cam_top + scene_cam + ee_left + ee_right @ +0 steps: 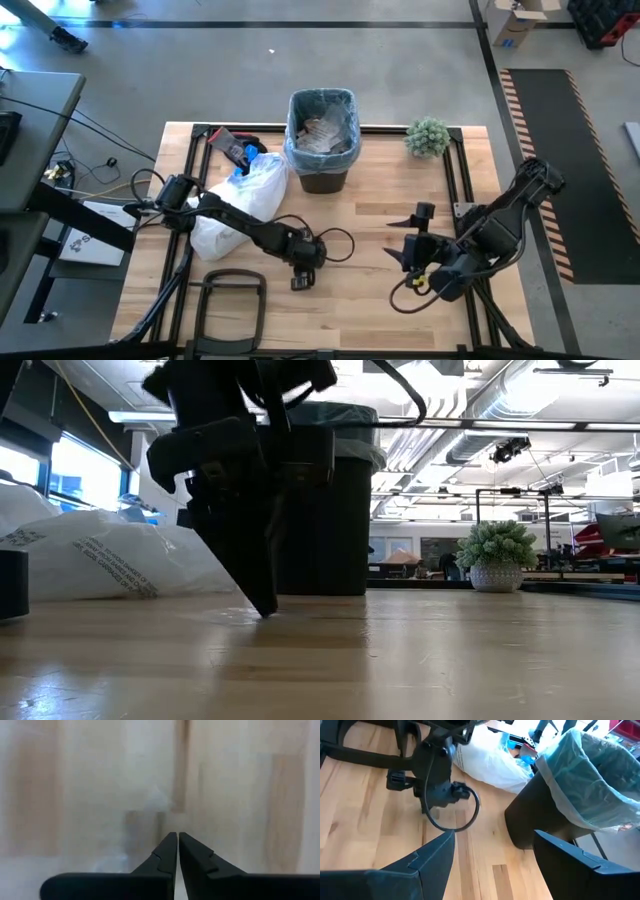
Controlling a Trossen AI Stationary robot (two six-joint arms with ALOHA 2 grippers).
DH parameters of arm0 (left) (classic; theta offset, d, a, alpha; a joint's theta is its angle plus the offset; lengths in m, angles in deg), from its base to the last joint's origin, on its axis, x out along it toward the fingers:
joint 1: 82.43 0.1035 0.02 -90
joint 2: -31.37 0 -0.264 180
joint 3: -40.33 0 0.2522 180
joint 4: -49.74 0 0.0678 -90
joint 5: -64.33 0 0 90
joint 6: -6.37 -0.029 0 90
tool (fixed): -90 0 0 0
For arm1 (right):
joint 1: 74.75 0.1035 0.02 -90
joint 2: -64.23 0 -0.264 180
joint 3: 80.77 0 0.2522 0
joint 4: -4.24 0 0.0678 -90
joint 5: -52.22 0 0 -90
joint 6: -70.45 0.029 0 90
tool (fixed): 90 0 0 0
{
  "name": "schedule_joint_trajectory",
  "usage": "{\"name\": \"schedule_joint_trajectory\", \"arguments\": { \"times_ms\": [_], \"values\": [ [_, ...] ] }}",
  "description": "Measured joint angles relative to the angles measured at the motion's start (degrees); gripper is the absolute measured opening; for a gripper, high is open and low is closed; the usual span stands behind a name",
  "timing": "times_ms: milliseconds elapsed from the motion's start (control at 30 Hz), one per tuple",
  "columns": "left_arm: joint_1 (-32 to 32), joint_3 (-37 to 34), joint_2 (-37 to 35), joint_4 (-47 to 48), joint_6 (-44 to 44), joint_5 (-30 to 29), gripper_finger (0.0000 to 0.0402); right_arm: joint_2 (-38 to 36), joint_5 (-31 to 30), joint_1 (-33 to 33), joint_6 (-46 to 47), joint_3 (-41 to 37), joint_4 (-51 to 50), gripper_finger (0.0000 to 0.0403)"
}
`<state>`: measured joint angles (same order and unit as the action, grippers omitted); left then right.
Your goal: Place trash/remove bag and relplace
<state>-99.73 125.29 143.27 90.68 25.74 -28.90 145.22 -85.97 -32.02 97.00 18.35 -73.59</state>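
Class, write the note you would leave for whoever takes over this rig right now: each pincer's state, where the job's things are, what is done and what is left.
Left pincer: shut, tips down at the bare wood in front of the bin, holding nothing visible.
Right pincer: open and empty, waiting on the table's right side, facing the bin.
Bin: upright at the table's back middle, with the light-blue bag still lining it and folded over the rim.
Trash: inside the bin.
White bag: lying on the table left of the bin.
Done: trash is in.
Left: pull the liner out and fit a replacement.
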Motion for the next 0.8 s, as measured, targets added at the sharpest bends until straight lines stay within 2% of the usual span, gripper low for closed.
{"name": "schedule_joint_trajectory", "arguments": {
  "times_ms": [133,267,333,433,567,667,800],
  "values": [
    [-2.19,4.13,-3.07,4.09,-1.36,-8.68,0.0000,0.00,-2.01,1.62,3.91,0.00,-3.27,0.0255],
    [-3.54,4.72,-4.18,4.66,-5.08,-10.98,0.0001,0.00,-4.82,2.72,6.87,0.00,-5.55,0.0255],
    [-3.46,4.34,-4.14,5.84,-9.63,-9.62,0.0010,0.00,-5.64,2.87,7.08,0.00,-5.58,0.0255],
    [-2.73,2.16,-3.76,6.08,-13.78,-6.14,0.0046,0.00,-5.74,2.82,7.10,-0.01,-5.48,0.0255],
    [-0.82,-1.88,-3.70,3.86,-13.00,-3.63,0.0115,0.00,-5.83,2.80,7.08,-0.02,-5.47,0.0255],
    [0.81,-5.60,-3.63,-0.61,-12.59,0.70,0.0162,0.00,-6.22,2.80,7.06,-0.02,-5.51,0.0255],
    [1.49,-9.22,-2.56,-5.81,-13.30,1.01,0.0191,0.00,-6.83,2.65,7.02,-0.02,-5.54,0.0255]
  ]
}}
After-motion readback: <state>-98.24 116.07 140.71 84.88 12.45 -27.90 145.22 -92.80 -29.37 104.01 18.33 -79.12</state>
